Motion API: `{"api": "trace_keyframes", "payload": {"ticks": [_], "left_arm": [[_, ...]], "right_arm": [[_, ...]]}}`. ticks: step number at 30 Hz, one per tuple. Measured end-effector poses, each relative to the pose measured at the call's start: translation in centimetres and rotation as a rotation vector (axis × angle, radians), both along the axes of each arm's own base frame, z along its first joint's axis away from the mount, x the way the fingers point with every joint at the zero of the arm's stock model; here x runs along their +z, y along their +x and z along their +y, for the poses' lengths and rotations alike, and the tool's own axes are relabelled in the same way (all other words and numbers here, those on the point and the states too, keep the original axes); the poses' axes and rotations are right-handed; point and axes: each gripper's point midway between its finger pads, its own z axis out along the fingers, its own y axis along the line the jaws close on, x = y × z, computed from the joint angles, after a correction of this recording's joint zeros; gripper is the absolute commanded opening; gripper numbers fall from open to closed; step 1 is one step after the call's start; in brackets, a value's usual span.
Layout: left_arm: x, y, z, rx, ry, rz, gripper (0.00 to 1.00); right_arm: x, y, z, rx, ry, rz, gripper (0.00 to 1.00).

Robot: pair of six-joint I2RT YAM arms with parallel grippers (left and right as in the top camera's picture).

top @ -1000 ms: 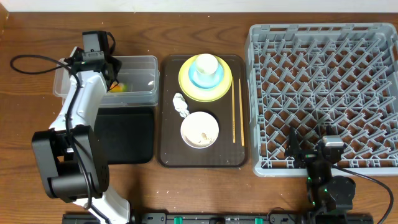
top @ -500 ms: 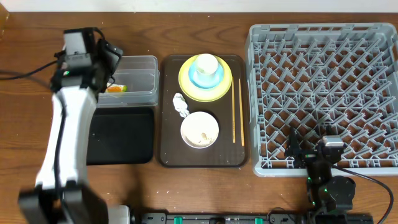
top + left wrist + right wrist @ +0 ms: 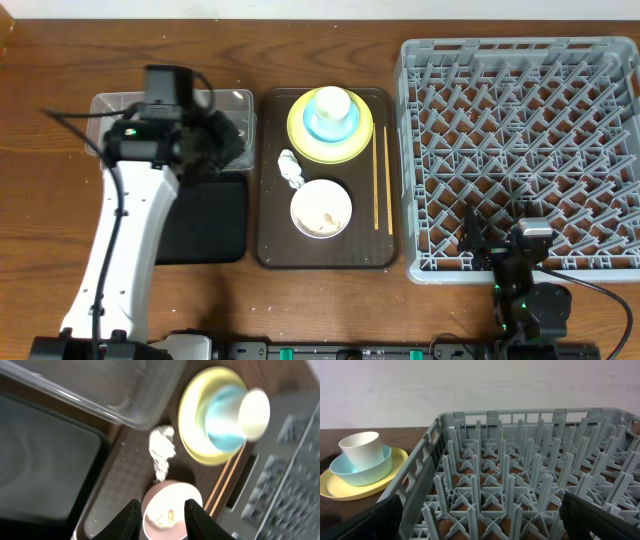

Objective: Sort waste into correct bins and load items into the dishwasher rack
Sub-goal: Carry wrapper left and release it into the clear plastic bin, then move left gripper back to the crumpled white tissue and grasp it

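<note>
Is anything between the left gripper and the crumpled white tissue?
Nothing visible does. From the left gripper, only the clear plastic tub's corner and bare dark brown tray lie below the way to the crumpled white tissue; the white bowl sits aside.

Left arm (image 3: 125, 240) has swung right.
- A second ago: wrist low over the left end of the clear tub (image 3: 110, 103).
- Half a second ago: up at the tub's far-left corner.
- Now: left gripper (image 3: 162, 510) over the tub's right end, close to the edge of the brown tray (image 3: 268, 250).

The arm's shape has changed too. It was folded, with a dark joint block over the black tray (image 3: 215, 215). It now stretches long and straight along that tray's left side.

The snack wrapper, plain in the tub before, is now hidden under the wrist. The tub's left end is uncovered.
</note>
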Motion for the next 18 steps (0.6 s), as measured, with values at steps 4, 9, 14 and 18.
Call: {"api": "trace_keyframes", "payload": {"ticks": [4, 9, 14, 18], "left_arm": [[-0.3, -0.4, -1.8, -0.081, 0.063, -0.012, 0.33], [-0.5, -0.9, -3.6, -0.152, 0.154, -0.032, 0.34], [-1.4, -0.7, -4.7, -0.190, 0.236, -0.039, 0.34], [-2.6, 0.1, -5.2, -0.201, 0.271, -0.032, 0.37]], "right_arm": [[0.0, 0.0, 0.0, 0.000, 0.000, 0.000, 0.99], [0.0, 0.0, 0.0, 0.000, 0.000, 0.000, 0.99], [0.0, 0.0, 0.0, 0.000, 0.000, 0.000, 0.99], [0.0, 0.0, 0.0, 0.000, 0.000, 0.000, 0.99]]}}
